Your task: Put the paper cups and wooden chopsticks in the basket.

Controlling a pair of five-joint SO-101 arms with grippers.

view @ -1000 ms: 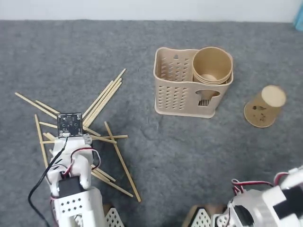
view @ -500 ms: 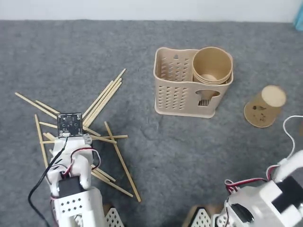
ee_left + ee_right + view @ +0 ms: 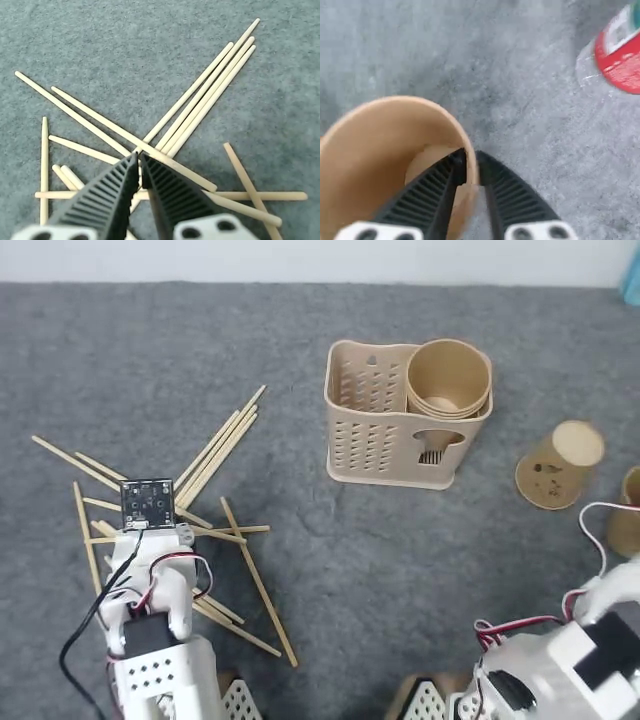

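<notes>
right hand is opening around the rim of a paper cup, one finger inside, likely for a firm lift, well right of the basket. left hand is hanging pressed together over the chopsticks left of the basket.

**Fig.** L. arm: white printed shell w/ perforated base, black servo, black cable, red/white wires; black sq. camera board is mounted at wrist. R. arm: white shell, red/white leads. Left gripper & right gripper are shown w/ black ribbed tapered fingers on white mounts w/ holes.
</notes>
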